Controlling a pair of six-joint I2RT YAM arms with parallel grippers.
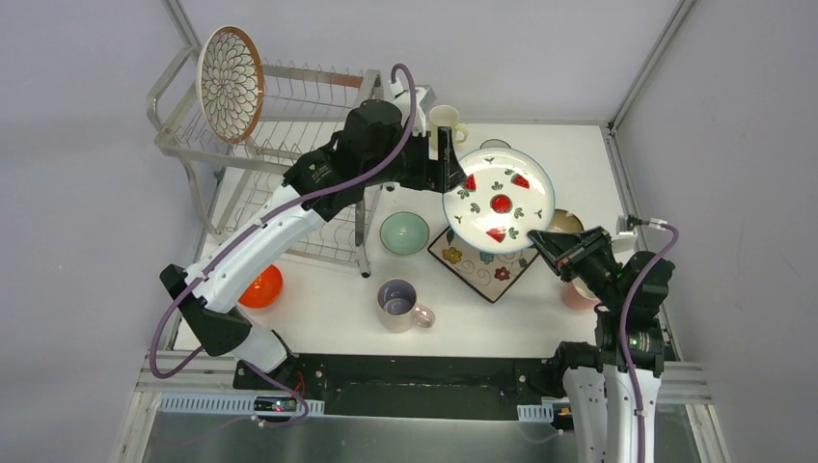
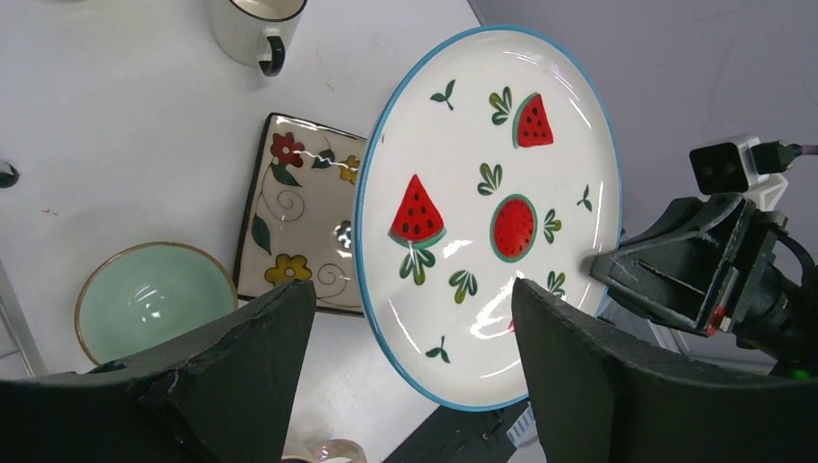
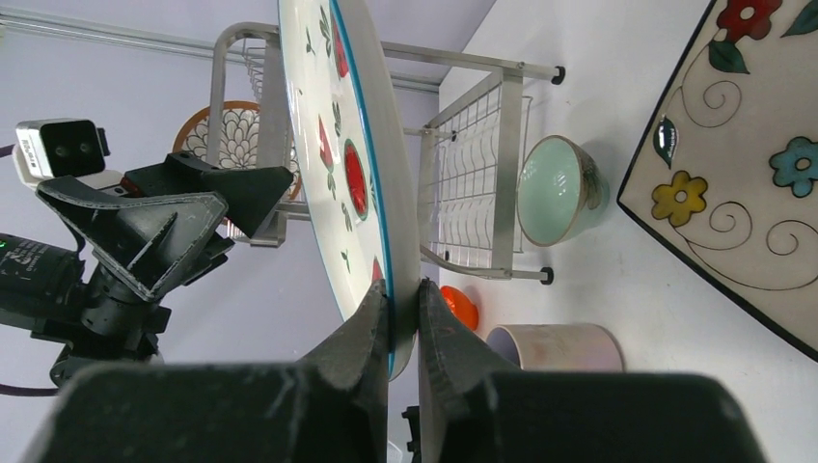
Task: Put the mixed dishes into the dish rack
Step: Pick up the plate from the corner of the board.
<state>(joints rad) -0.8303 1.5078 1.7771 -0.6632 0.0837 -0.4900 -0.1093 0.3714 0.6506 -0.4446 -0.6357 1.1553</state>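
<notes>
Fruit plate [image 1: 499,200] aloft in your right gripper [image 3: 403,294]; left gripper [image 2: 413,294] agape beside it.
Your right gripper's fingers are pinched almost together on the plate's near rim. The plate hangs tilted in the air over the square plate [image 1: 477,265], right of the rack [image 1: 183,145]. Your left gripper's jaws are spread wide at the plate's rack-side rim and grip nothing; contact can't be told. Petal plate [image 1: 231,84] stands on edge in the rack's upper tier. Mint bowl [image 1: 404,232] sits on the table by the rack's foot.

White table [image 1: 328,318] between pale lilac walls [image 1: 87,193]
</notes>
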